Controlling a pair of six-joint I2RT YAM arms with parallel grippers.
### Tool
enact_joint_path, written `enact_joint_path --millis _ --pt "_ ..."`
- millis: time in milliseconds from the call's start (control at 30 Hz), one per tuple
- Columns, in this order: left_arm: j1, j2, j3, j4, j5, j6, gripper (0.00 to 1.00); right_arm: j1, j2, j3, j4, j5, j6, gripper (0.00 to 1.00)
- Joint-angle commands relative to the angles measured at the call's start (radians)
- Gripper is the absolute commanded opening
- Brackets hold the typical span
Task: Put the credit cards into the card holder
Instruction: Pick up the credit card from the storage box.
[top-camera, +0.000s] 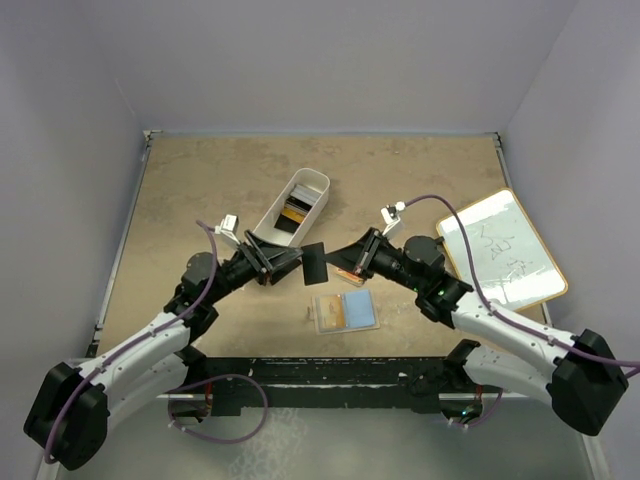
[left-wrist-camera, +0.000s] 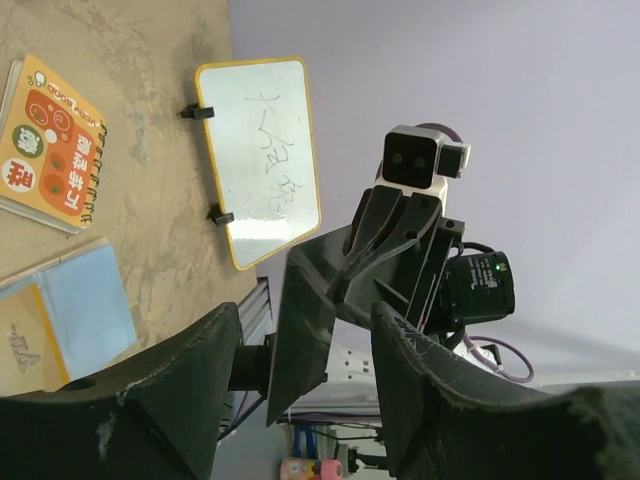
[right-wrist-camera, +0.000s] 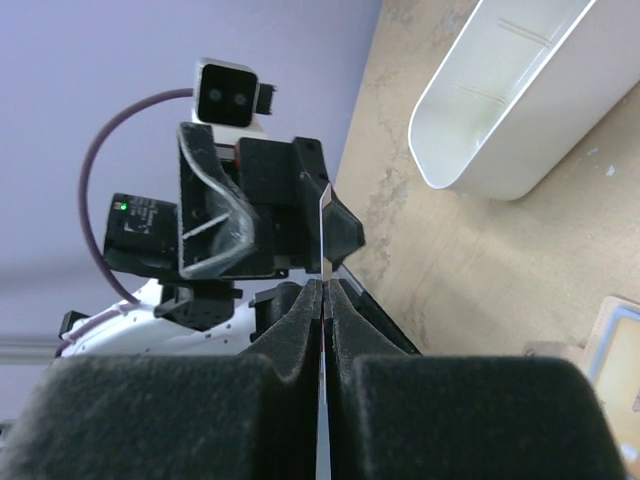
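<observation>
Top external view: the black card (top-camera: 314, 262) hangs in the air between the two arms. The wallet (top-camera: 345, 312) lies open and flat on the table (top-camera: 200, 190), just toward the bases from the card. Its long axis runs left to right, and it sits a little nearer the right gripper (top-camera: 338, 262). That gripper's fingers (right-wrist-camera: 290, 330) are pinched tight on one end of the card. The left gripper (top-camera: 290, 265) stands about half open, with the card's other end inside its gap, seemingly untouched
</observation>
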Motion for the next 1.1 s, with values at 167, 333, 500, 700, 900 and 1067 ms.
enact_joint_path --millis 167,333,500,700,900,1067 --pt "-0.021 0.033 -0.035 0.203 0.028 -0.070 0.49 0.000 0.071 -0.025 0.210 -0.058 0.087 0.00" --pt "-0.027 0.047 -0.059 0.275 0.028 -0.112 0.16 -0.001 0.095 -0.032 0.204 -0.060 0.094 0.00" --pt "-0.027 0.049 -0.098 0.274 -0.006 -0.109 0.00 -0.023 0.095 0.001 0.060 -0.071 0.003 0.01" --pt "-0.029 0.125 -0.118 0.363 0.008 -0.120 0.00 -0.025 0.094 -0.024 0.044 -0.092 -0.017 0.11" --pt "-0.047 0.186 -0.125 0.390 -0.009 -0.103 0.00 -0.027 0.038 -0.051 -0.037 -0.072 -0.075 0.25" --pt "-0.096 0.265 -0.121 0.440 -0.052 -0.079 0.00 -0.032 -0.021 -0.002 -0.283 -0.025 -0.230 0.39"
